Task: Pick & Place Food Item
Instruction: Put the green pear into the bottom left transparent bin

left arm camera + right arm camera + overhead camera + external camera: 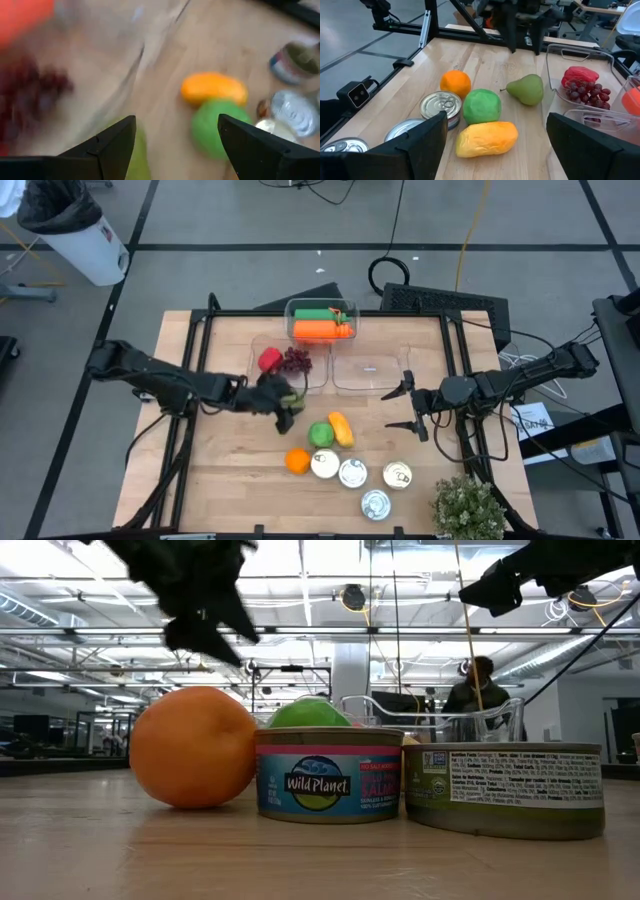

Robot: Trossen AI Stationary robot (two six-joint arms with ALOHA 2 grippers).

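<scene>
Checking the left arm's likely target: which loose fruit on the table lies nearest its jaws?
The green pear, right below the left gripper; the lime-green fruit, yellow one and orange lie farther off.

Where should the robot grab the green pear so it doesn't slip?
Probably across the fat lower belly of the pear, coming straight down from above. It lies on its side on the table beside the clear container, stem pointing away from it. The left gripper already hangs open above.
</scene>
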